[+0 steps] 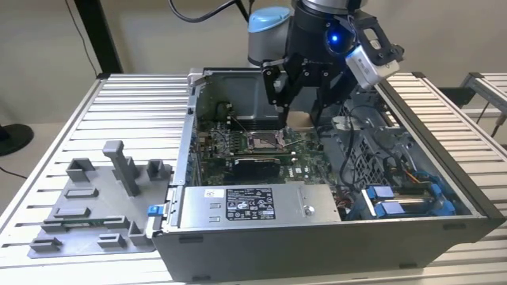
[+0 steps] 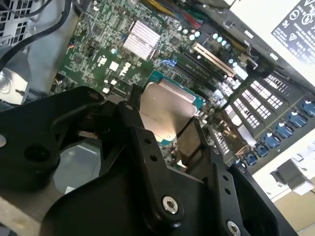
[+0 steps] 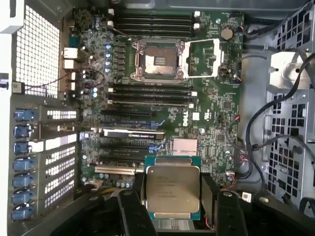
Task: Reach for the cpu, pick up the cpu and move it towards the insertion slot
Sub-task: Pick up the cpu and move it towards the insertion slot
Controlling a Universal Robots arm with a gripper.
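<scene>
- Gripper [image 3: 173, 196] clamped on the cpu [image 3: 173, 189], metal face toward the camera in both wrist views; square, no long axis.
- Insertion slot [image 3: 156, 61] open, apart from cpu.
- Cpu print unreadable.

A black label [image 1: 250, 203] on the grey box carries dense white print (too small to read). The cpu [image 3: 173, 191] face shows faint engraved lines, likewise unreadable. No other text is legible.

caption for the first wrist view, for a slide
Gripper holding the cpu above the motherboard, short of the open insertion slot.
</scene>
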